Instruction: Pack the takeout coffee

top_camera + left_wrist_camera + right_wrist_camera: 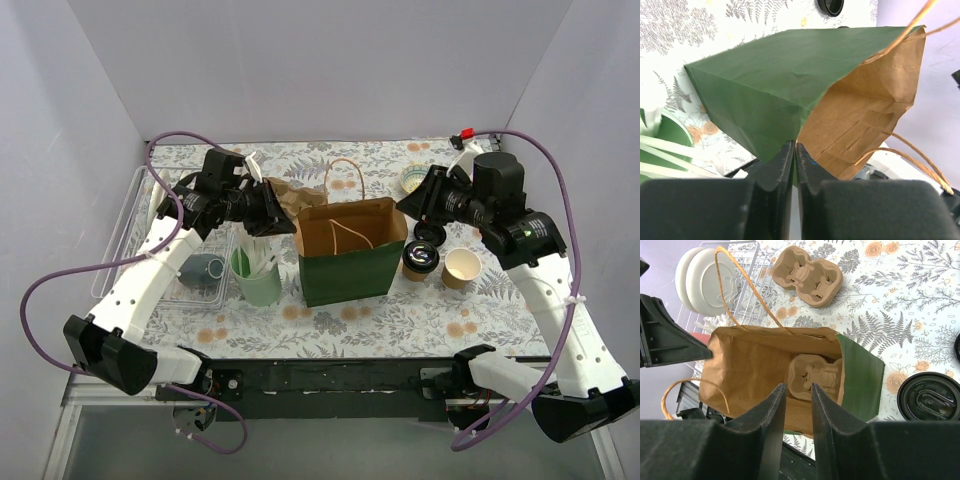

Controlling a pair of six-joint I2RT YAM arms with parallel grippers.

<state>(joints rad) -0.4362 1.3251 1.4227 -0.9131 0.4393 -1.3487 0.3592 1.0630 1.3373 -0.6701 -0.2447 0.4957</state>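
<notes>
The takeout coffee (421, 260), a brown paper cup with a black lid, stands on the table right of the green paper bag (348, 268). Its lid shows in the right wrist view (931, 397). The bag stands open, with a moulded pulp cup carrier (815, 376) lying inside. My left gripper (283, 215) is shut on the bag's left rim, and the fingers (782, 165) pinch the paper edge of the bag (765, 85). My right gripper (410, 207) hovers above the bag's right rim; in its wrist view it (798, 386) is slightly open and empty.
A lidless paper cup (461, 268) stands right of the coffee. A mint-green cup of white sticks (257, 275) stands left of the bag. A wire rack (135, 215) holds a grey mug (203, 268) and plates (705, 280). A second carrier (807, 276) and a small bowl (415, 178) lie behind.
</notes>
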